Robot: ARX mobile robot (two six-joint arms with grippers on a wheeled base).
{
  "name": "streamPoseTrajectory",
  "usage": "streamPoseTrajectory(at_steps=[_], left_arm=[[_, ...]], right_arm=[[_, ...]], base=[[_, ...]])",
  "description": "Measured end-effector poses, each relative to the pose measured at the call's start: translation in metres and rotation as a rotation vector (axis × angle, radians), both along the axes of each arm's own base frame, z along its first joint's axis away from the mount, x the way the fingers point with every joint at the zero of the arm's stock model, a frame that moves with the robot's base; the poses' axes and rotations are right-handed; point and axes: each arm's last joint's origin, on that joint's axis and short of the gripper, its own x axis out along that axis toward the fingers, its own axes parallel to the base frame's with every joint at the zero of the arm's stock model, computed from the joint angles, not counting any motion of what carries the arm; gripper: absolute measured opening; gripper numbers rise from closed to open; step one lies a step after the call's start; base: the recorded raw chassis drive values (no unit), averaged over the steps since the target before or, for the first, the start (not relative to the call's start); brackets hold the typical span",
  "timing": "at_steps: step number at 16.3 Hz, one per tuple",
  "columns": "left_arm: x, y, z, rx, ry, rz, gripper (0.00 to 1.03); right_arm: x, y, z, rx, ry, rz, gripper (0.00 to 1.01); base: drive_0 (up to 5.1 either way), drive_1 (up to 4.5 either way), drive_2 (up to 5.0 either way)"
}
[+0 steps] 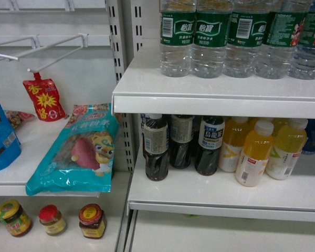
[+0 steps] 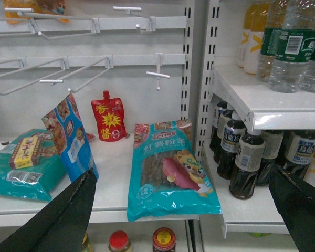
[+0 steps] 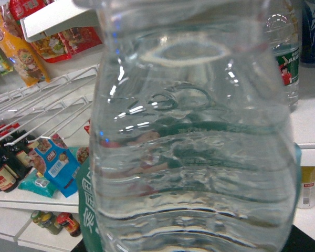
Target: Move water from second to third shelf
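A clear ribbed water bottle point(image 3: 194, 147) with a green label fills the right wrist view, very close to the camera. My right gripper point(image 3: 191, 245) is shut on it; only dark finger edges show at the bottom corners. Neither shows in the head view. More water bottles point(image 1: 210, 37) with green labels stand in a row on the upper right shelf point(image 1: 199, 97), and the same row of bottles point(image 2: 291, 47) appears in the left wrist view. My left gripper point(image 2: 181, 176) is open and holds nothing, facing the shelf with the teal bag.
Dark drink bottles point(image 1: 156, 149) and yellow drink bottles point(image 1: 256, 155) stand on the shelf below the water. On the left are a teal snack bag point(image 1: 76, 152) overhanging its shelf edge, a red pouch point(image 1: 43, 98), wire hooks point(image 1: 42, 50) and jars point(image 1: 92, 220) below.
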Motion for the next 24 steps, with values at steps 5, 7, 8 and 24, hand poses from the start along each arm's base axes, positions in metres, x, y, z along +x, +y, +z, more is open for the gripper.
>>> streamPoseTrajectory(at_steps=[5, 7, 8, 24], left_arm=[[0.0, 0.0, 0.0, 0.0, -0.001, -0.002, 0.98], [0.0, 0.0, 0.0, 0.0, -0.001, -0.003, 0.98], [0.0, 0.0, 0.0, 0.0, -0.001, -0.002, 0.98], [0.0, 0.0, 0.0, 0.0, -0.001, -0.003, 0.98]], right_arm=[[0.0, 0.0, 0.0, 0.0, -0.001, 0.0, 0.42], [0.0, 0.0, 0.0, 0.0, -0.001, 0.0, 0.42], [0.0, 0.0, 0.0, 0.0, -0.001, 0.0, 0.42], [0.182, 0.082, 0.003, -0.237, -0.025, -0.06, 0.42]], base=[[-5.0, 2.5, 2.5], [-5.0, 2.5, 2.5], [-5.0, 2.5, 2.5], [-5.0, 2.5, 2.5]])
